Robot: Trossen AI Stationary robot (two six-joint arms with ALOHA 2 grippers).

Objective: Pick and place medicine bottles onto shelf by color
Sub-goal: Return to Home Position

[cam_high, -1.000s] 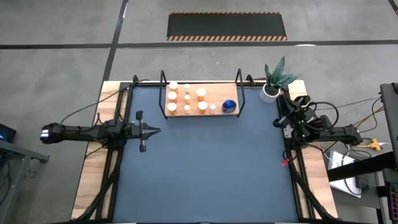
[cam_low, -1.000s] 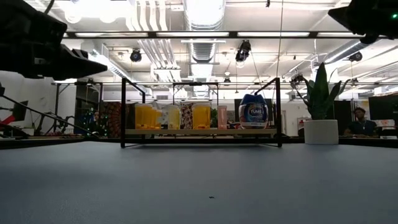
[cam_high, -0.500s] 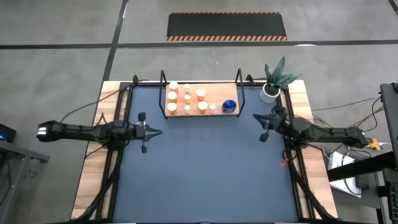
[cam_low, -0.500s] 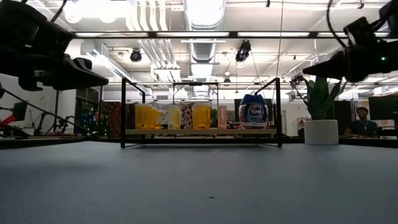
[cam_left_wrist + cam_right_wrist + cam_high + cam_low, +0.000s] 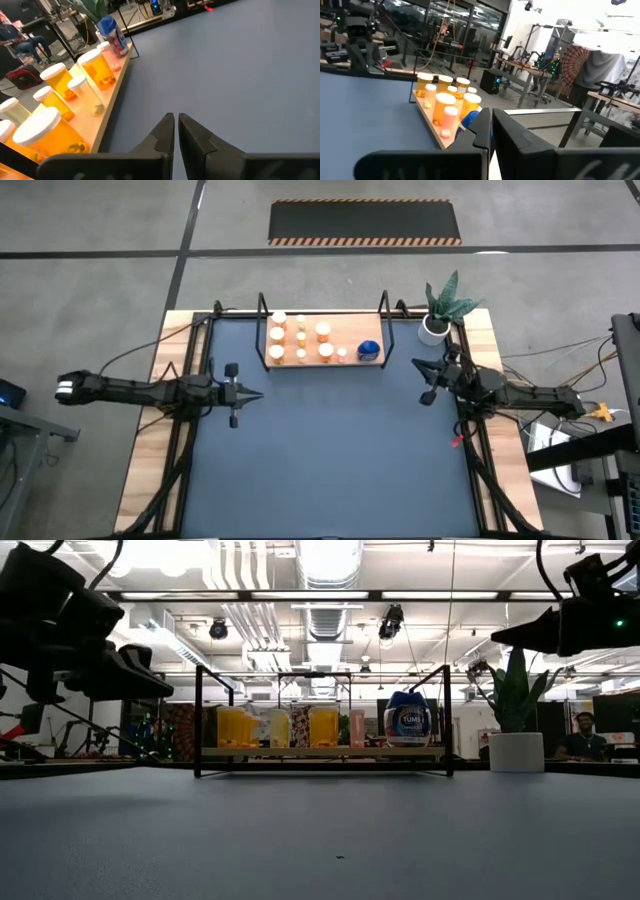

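The shelf (image 5: 352, 338), a light-wood board in a black wire frame, stands at the far middle of the dark-blue mat. On it stand several orange medicine bottles (image 5: 300, 340) with white caps, and a blue bottle (image 5: 369, 350) at its right end. The low view shows the bottles (image 5: 235, 727) in a row, the blue one (image 5: 407, 720) on the right. My left gripper (image 5: 258, 392) is shut and hovers left of the shelf, pointing toward the table's right. My right gripper (image 5: 414, 363) is shut and hovers right of the shelf, pointing left. Neither has anything between its fingers (image 5: 170, 122) (image 5: 485, 125).
A white pot (image 5: 433, 328) with a green plant stands at the far right corner, close behind my right gripper. Bare blue mat (image 5: 330, 450) fills the near half of the table. Cables run along both wooden side edges. A person (image 5: 580, 735) sits in the room beyond.
My right gripper has swung out from its tucked place at the table's right edge toward the left, and has tipped down from pointing somewhat upward to about level. My left gripper has sunk a little and tipped its fingers downward. Both stay shut. The bottles have not moved.
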